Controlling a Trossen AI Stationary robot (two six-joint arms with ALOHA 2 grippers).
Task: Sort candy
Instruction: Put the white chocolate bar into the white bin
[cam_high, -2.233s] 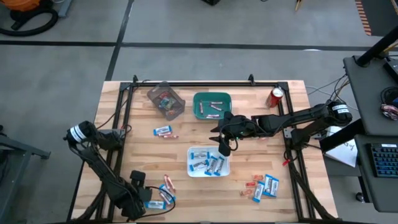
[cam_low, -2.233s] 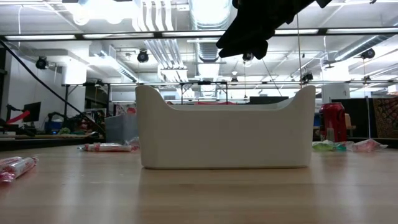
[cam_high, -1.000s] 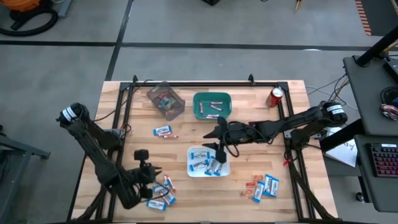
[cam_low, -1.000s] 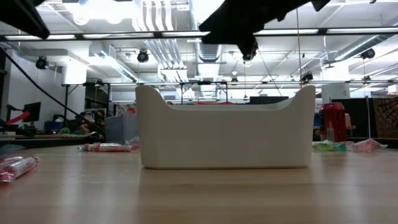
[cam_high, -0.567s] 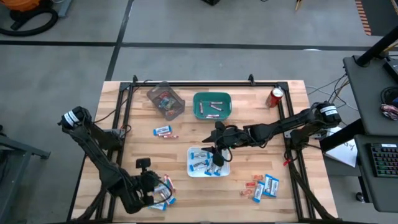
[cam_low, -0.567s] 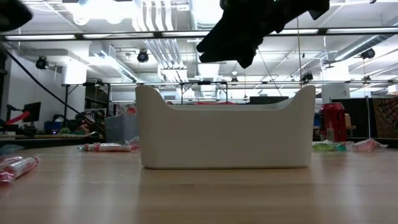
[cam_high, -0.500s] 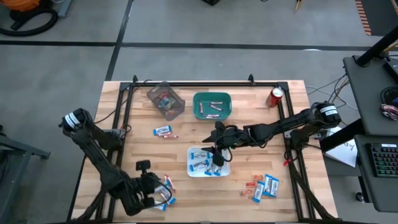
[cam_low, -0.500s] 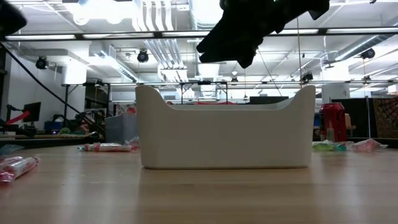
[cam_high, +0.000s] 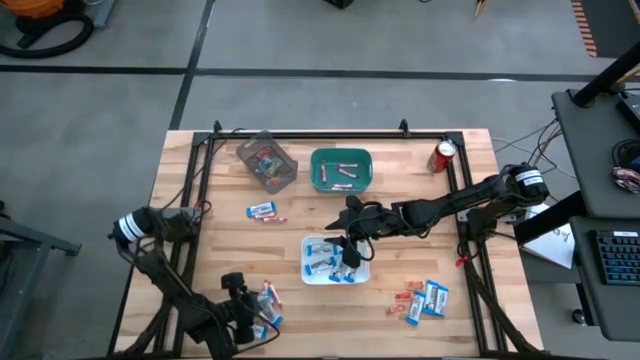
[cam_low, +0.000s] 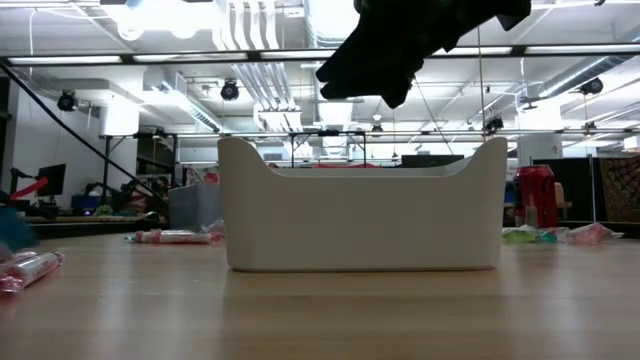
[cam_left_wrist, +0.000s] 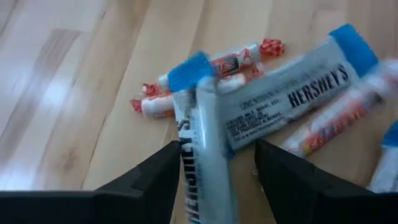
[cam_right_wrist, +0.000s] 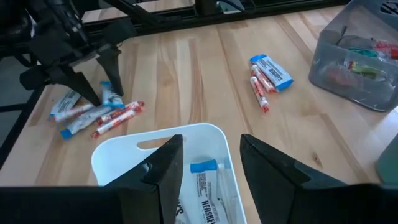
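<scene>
From above, the white bin (cam_high: 336, 259) sits mid-surface with the green tray (cam_high: 341, 168), clear box (cam_high: 267, 160) and soda can (cam_high: 444, 155) beyond. My left end effector (cam_high: 262, 322) hangs low over near-edge candy (cam_high: 268, 296) — fingers apart, one blue-and-white packet (cam_left_wrist: 202, 149) between them. My right end effector (cam_right_wrist: 208, 163) hovers over the bin, open, empty.

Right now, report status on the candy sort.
Left gripper jaws open astride a blue-and-white Hershey's packet. Right gripper jaws open, empty, above the white plastic bin. Nothing in the way.
</scene>
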